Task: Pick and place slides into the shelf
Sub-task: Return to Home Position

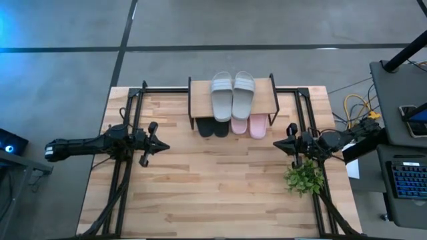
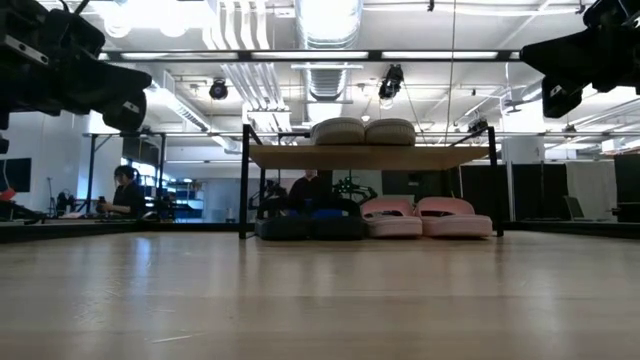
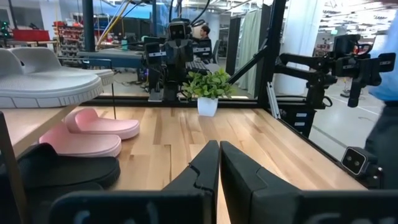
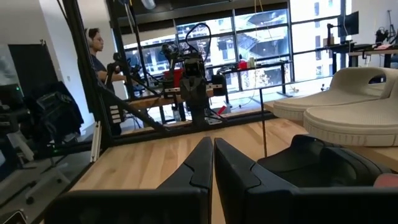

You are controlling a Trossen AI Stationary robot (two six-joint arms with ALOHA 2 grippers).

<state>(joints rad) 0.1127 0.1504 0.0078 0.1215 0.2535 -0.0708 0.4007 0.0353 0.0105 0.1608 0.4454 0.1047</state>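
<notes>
The shelf (image 1: 200, 100) stands at the table's far middle. Two light grey slides (image 1: 232, 93) lie side by side on its wood top. Under it, on the table, rest two black slides (image 1: 212, 128) at the left and two pale pink slides (image 1: 248, 126) at the right. My left gripper (image 1: 163, 145) hovers shut at the table's left side, pointing level toward the right. My right gripper (image 1: 277, 143) hovers shut at the right side, pointing level toward the left. Both are empty.
A small green plant in a white pot (image 1: 304, 177) stands just near of my right gripper. Black frame rails (image 1: 127, 167) run along the table's left and right sides. A person (image 2: 125, 190) sits in the room beyond the table.
</notes>
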